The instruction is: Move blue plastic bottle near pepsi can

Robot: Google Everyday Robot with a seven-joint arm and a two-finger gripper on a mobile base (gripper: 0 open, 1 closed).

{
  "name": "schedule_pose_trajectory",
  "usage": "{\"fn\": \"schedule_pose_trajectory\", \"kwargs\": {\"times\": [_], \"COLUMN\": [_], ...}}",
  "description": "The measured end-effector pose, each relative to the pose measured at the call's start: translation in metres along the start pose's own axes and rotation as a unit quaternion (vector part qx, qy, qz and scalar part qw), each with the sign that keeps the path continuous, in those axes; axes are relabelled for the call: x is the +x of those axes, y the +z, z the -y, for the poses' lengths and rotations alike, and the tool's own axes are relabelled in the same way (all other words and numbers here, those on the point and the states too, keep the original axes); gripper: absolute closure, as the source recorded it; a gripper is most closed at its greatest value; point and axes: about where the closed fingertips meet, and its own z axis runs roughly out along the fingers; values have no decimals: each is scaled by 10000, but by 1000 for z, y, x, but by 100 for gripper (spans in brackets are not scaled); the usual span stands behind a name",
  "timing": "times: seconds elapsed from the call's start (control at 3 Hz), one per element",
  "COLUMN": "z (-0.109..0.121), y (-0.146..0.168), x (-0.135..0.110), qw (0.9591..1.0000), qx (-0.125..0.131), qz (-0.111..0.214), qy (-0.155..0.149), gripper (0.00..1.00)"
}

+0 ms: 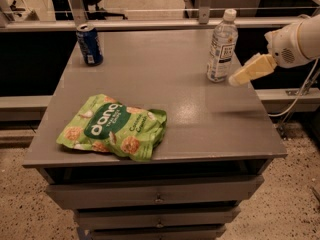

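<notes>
item, nearest: green snack bag (114, 128), lying flat at the front left of the grey bench (200, 134), over drawers (155, 194).

item, mid right: gripper (240, 77), pale yellow, reaching in from the right edge, tip low and just beside the bottle's base. whether it is open or closed cannot be told. nothing seen in its hold.

item, back right: blue plastic bottle (221, 46), upright, clear, white cap, white label. likely light, thin-walled and smooth, so it may flex or tip. best taken around the labelled middle, below the shoulder, with gentle squeeze.

item, back left: pepsi can (90, 45), upright, well apart from the bottle, across the bench's width.
</notes>
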Motion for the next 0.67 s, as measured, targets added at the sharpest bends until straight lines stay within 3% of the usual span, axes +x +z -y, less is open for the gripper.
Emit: {"fn": "schedule_pose_trajectory", "kwargs": {"times": [0.33, 0.67], "z": [19, 26], "y": [28, 52], "x": [-13, -24], "qw": [9965, 9876], "qx": [153, 197], "qz": [657, 1253], "qy": [490, 927], "gripper": [0, 0]}}
